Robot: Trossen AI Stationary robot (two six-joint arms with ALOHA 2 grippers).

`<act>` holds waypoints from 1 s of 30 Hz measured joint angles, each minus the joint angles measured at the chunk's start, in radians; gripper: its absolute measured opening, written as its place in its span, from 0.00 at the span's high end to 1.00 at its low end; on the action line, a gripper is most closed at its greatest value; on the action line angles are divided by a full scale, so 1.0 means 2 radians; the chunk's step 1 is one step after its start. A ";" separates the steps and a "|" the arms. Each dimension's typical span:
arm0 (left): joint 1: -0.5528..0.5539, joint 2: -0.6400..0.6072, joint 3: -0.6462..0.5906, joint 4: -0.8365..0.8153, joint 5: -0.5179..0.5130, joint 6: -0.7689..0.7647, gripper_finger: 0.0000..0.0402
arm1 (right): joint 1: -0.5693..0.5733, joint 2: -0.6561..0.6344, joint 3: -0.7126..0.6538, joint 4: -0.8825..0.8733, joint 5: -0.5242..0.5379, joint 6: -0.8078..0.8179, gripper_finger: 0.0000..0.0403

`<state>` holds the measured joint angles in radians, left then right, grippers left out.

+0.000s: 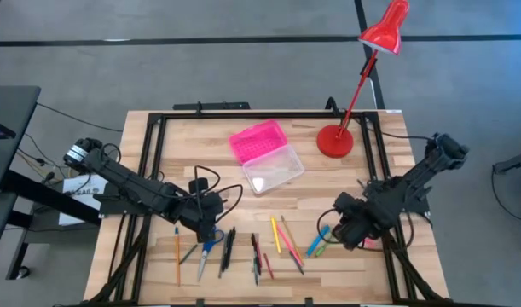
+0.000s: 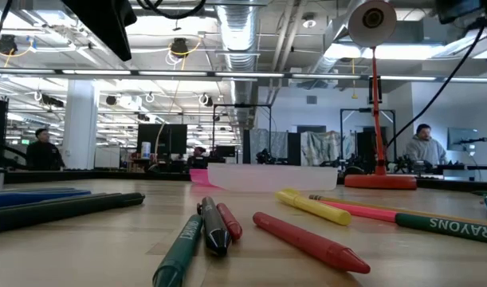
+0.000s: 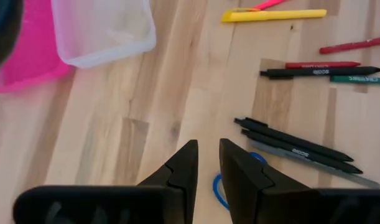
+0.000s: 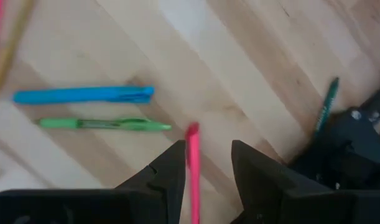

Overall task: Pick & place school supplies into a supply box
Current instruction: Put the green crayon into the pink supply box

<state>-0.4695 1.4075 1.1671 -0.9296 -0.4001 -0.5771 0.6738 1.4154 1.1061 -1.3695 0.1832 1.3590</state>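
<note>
The step in hand looks like picking: both arms are down over the scattered pens on the pale wooden worktop (image 1: 158, 136), and nothing has reached the small clear plastic supply box with its bright pink lid folded open (image 1: 264, 155), which appears empty. The right pincer (image 4: 205, 163), well to the right of the box and nearer the front edge, stands partly open with a thin pink pen (image 4: 193, 168) below its fingers. That pen's long axis runs along the pincer's reach, the whole pen lying on the table. The left pincer (image 3: 208, 163), in front of the box and to its left, is narrowly parted and empty, above the blue-handled scissors (image 3: 224, 186).
</note>
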 joint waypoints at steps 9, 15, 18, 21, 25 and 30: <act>0.005 0.000 0.000 0.000 -0.028 0.002 0.85 | -0.098 0.035 -0.009 -0.099 0.016 0.033 0.70; 0.011 0.000 0.000 0.000 -0.026 0.009 0.85 | -0.183 -0.003 -0.087 -0.030 0.016 -0.070 0.70; 0.010 0.000 0.000 0.000 -0.025 0.008 0.85 | -0.229 -0.029 -0.135 -0.017 0.016 -0.106 0.70; 0.010 0.000 0.000 0.000 -0.015 0.006 0.85 | -0.278 -0.051 -0.176 0.005 0.010 -0.158 0.70; 0.011 -0.001 0.000 0.000 -0.014 0.000 0.85 | -0.327 -0.079 -0.171 0.017 0.021 -0.234 0.71; 0.012 -0.001 0.000 0.000 -0.014 -0.017 0.85 | -0.397 -0.080 -0.172 0.015 -0.016 -0.246 0.71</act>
<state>-0.4446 1.4060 1.1671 -0.9288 -0.4287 -0.6106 -0.1193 1.2551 0.7628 -1.3396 0.1513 0.8661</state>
